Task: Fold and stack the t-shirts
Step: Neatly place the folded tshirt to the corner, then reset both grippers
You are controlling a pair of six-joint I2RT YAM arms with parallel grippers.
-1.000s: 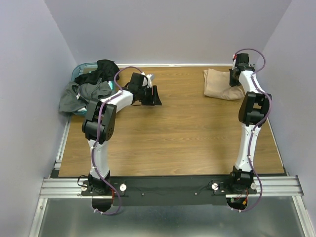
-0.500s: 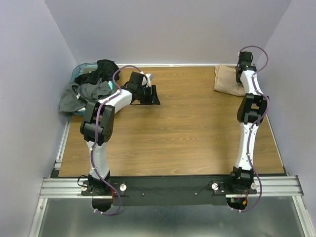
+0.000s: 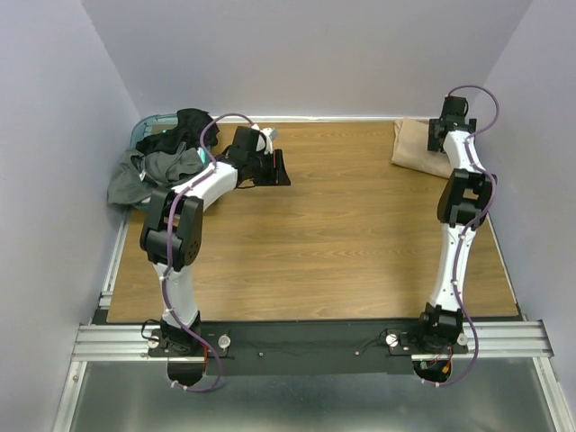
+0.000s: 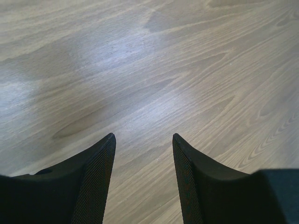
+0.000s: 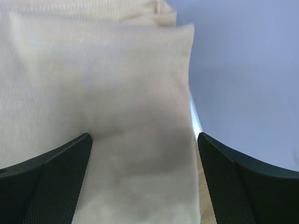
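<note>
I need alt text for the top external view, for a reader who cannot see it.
A folded tan t-shirt lies at the far right corner of the wooden table, the open right gripper directly over it. The left gripper, also open, hovers above bare wood near a teal basket heaped with dark t-shirts.

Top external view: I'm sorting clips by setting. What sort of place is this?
Probably a robot lab test cell, not a home: plain walls box in a wood-grain table, and the left arm and right arm are bolted to an aluminium rail at its near edge.
</note>
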